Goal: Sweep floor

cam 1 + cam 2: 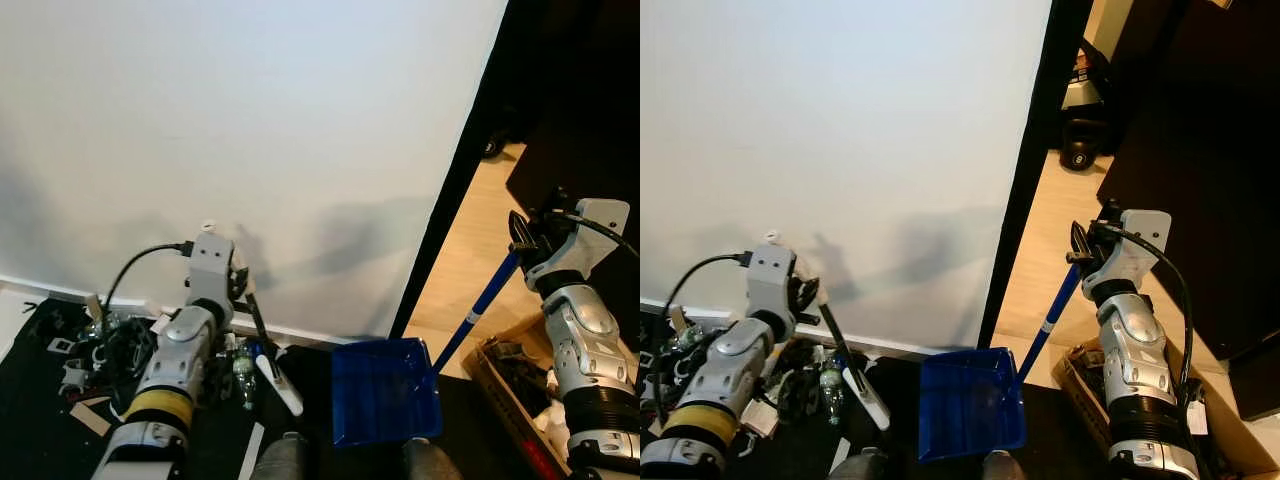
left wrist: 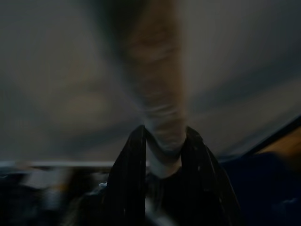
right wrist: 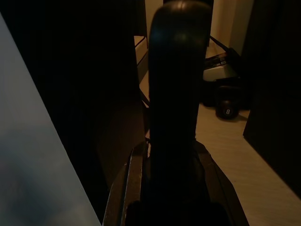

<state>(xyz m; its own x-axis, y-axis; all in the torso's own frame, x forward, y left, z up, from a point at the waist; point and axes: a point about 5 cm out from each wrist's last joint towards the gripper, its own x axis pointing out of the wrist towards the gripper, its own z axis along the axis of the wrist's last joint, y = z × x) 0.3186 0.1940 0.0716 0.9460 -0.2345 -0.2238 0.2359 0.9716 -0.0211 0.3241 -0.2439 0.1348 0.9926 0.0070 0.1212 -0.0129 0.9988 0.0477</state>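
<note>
While our left end effector (image 1: 247, 290) clamps the brush (image 1: 272, 365) beside litter (image 1: 95, 345) and right end effector (image 1: 520, 240) grips the dustpan (image 1: 385, 390) handle, the pan rests empty on the floor.

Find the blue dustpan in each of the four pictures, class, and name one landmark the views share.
Left eye view: dustpan, bottom centre.
Right eye view: dustpan, bottom centre.
Left wrist view: too blurred to tell.
Right wrist view: its dark handle runs up the middle.
Shared landmark: white wall.
</note>
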